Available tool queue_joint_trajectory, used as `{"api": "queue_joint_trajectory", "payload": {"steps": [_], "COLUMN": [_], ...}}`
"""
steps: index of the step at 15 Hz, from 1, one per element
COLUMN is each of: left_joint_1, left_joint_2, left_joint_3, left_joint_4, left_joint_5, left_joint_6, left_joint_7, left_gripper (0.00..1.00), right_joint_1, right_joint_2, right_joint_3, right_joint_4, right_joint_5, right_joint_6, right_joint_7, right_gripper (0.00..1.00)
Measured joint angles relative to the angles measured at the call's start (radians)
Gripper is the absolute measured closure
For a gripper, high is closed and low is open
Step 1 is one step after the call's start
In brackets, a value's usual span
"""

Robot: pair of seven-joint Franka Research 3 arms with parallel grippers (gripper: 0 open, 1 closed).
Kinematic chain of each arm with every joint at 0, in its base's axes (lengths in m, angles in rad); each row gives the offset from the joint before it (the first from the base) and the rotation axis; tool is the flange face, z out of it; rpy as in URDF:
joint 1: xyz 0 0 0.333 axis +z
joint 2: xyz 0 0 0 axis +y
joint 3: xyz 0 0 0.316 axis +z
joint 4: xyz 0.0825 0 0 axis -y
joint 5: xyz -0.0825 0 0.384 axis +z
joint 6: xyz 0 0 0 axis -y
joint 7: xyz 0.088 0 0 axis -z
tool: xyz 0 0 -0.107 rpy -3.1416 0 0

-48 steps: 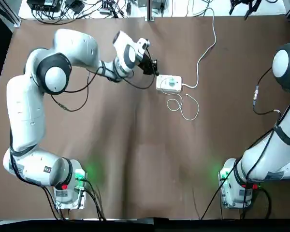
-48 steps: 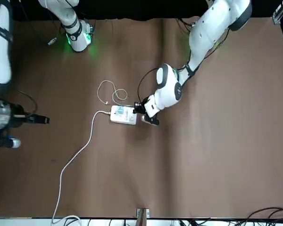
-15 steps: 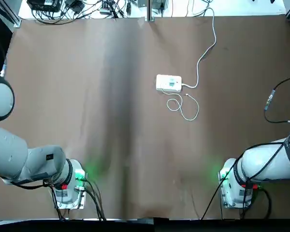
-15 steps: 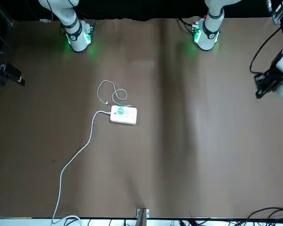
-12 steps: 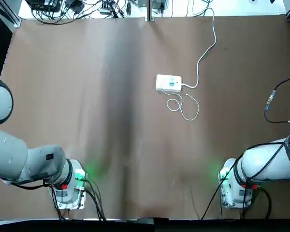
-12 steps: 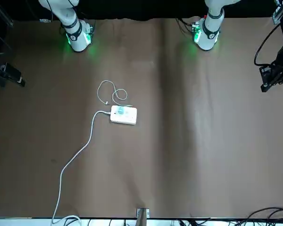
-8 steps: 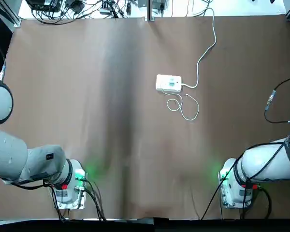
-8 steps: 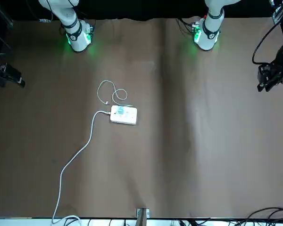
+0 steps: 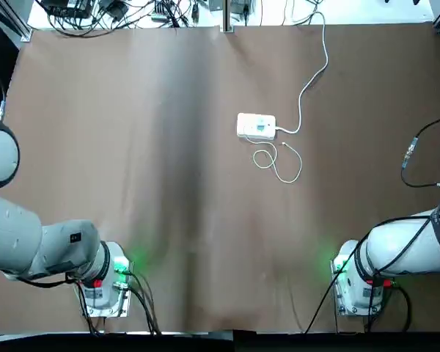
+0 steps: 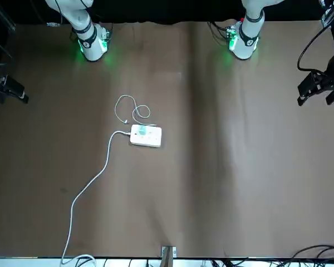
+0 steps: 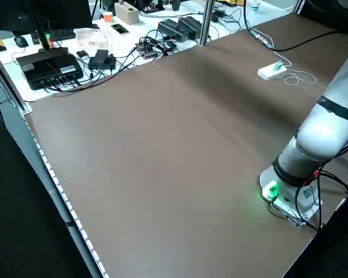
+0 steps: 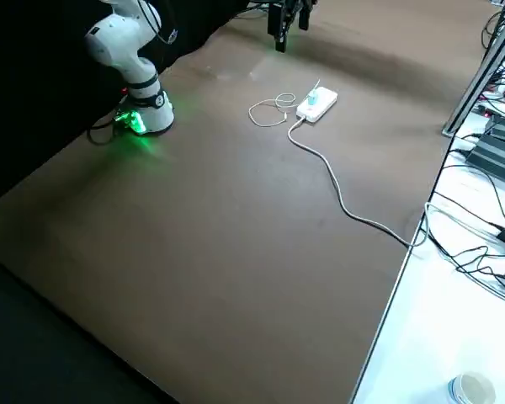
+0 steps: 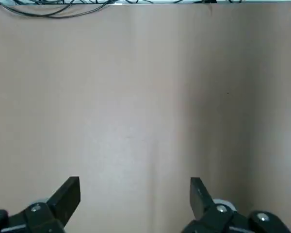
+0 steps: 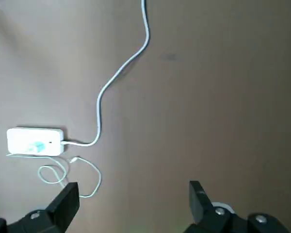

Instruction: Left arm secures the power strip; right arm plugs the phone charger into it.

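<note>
Left tool newly spread, power strip apart

Power strip: lies on the tabletop, nearer the far edge than the robot's edge, a little right of the middle.
Phone charger: sits on the power strip, the charger atop it.
Charger's cable: loops on the robot's side of the strip.
Strip's cord: leaves the right end and runs to the far edge.
Left arm: base by the robot's edge, left of the middle; left gripper out toward the left edge.
Right arm: base by the same edge, farther right; right gripper toward the right edge.
Post: at the far edge.
Bench: beyond it.
</note>
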Motion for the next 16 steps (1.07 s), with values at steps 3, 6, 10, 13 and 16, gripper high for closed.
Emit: {"api": "queue_joint_trajectory", "payload": {"steps": [3,6,10,13,16], "left_joint_1": [-0.136,-0.193,-0.193,-0.188,-0.178], "left_joint_2": [0.0,-0.002,-0.006,-0.002,-0.002], "left_joint_3": [0.162,0.239,0.241,0.247,0.249], "left_joint_4": [0.0,0.0,-0.027,-0.071,-0.079], "left_joint_5": [-0.016,-0.034,-0.034,-0.034,-0.036], "left_joint_6": [-0.019,-0.057,-0.035,0.038,0.047], "left_joint_7": [0.0,0.0,0.0,0.0,0.0], "left_gripper": [0.0,0.0,0.0,0.0,0.0], "right_joint_1": [0.0,0.0,0.0,0.0,0.0], "right_joint_2": [0.0,0.0,0.0,0.0,0.0], "right_joint_3": [0.0,0.0,0.0,0.0,0.0], "right_joint_4": [0.0,0.0,-0.001,-0.005,-0.009], "right_joint_5": [-0.032,-0.039,-0.039,-0.039,-0.039], "right_joint_6": [0.0,0.0,0.0,-0.001,-0.001], "right_joint_7": [0.0,0.0,0.0,0.0,0.0], "right_gripper": [0.0,0.0,0.0,0.0,0.0]}}
